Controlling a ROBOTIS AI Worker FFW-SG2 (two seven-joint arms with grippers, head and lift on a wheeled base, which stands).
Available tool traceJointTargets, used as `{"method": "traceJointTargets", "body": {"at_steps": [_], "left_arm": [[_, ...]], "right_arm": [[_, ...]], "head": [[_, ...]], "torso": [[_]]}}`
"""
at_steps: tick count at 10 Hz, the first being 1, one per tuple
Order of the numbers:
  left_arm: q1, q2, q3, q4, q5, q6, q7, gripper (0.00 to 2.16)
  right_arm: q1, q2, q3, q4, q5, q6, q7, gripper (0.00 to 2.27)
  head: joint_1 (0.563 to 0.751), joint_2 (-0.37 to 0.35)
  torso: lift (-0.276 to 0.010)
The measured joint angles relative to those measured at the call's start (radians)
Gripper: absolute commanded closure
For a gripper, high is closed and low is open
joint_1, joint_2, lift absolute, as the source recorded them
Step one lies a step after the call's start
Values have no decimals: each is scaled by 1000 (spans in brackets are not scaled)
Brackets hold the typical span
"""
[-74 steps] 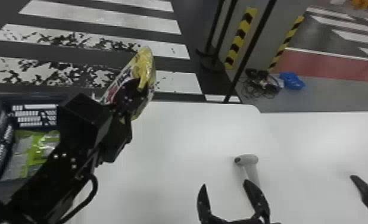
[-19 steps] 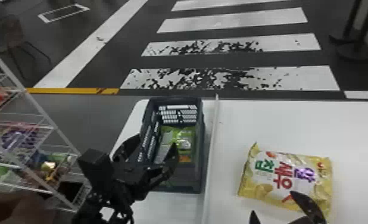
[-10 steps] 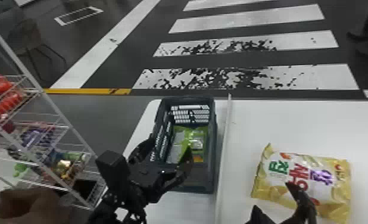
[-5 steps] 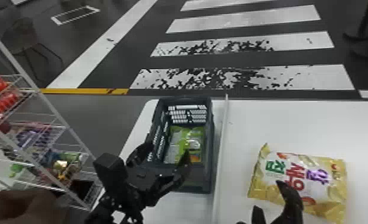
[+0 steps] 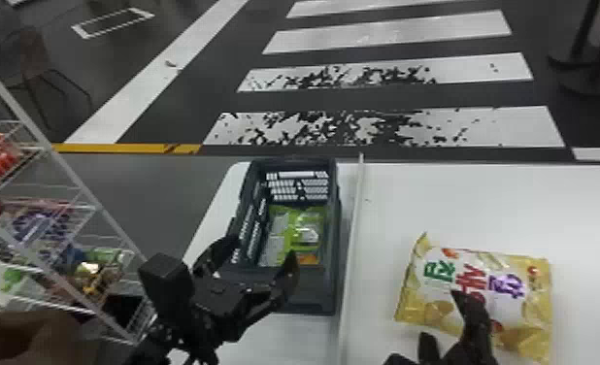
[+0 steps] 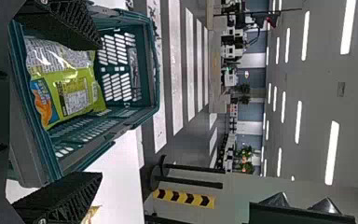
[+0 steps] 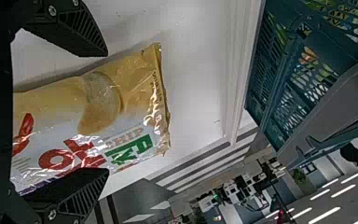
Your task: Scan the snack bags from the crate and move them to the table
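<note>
Green bag (image 5: 294, 233) in the crate (image 5: 308, 289), yellow bag (image 5: 508, 272) flat on the worktop (image 5: 391, 199), left tool (image 5: 264, 246) and right tool (image 5: 442, 314) both wide and empty: probably picking step, with careful lowering of right tool needed before closing.

Glossy, crinkled plastic film wraps the yellow snack bag (image 5: 522, 315) and green snack bag (image 6: 77, 91); the crate (image 5: 308, 293) looks matt plastic, the table (image 5: 410, 204) smooth, the rack (image 5: 96, 205) painted metal.

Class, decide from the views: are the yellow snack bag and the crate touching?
Apart. The head view shows a white strip and some tabletop between the yellow snack bag and the crate.
</note>
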Motion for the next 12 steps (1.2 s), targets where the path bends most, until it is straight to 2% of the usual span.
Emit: {"method": "traceJointTargets", "body": {"at_steps": [2,5,7,9,10,12], "left_arm": [[-14,0,-3,8,6,3,-2,29],[-25,-6,-8,22,9,3,-12,33],[-24,-5,-2,29,18,1,-16,33],[-30,-4,0,40,28,0,-21,33],[-34,-4,0,45,31,0,-25,33],[-44,-5,-3,55,38,0,-28,33]], "right_arm": [[-4,-23,3,7,0,1,2,124],[-42,-28,26,49,0,16,25,221],[-77,-17,43,83,-6,45,75,637],[-90,-13,47,96,-9,72,122,1376],[-91,-14,45,94,-9,81,131,1541],[-79,-18,33,78,-7,93,132,1656]], "head": [[695,260],[695,245],[695,248],[695,249],[695,246],[695,237]], "torso": [[-95],[-95],[-95],[-95],[-95],[-95]]}}
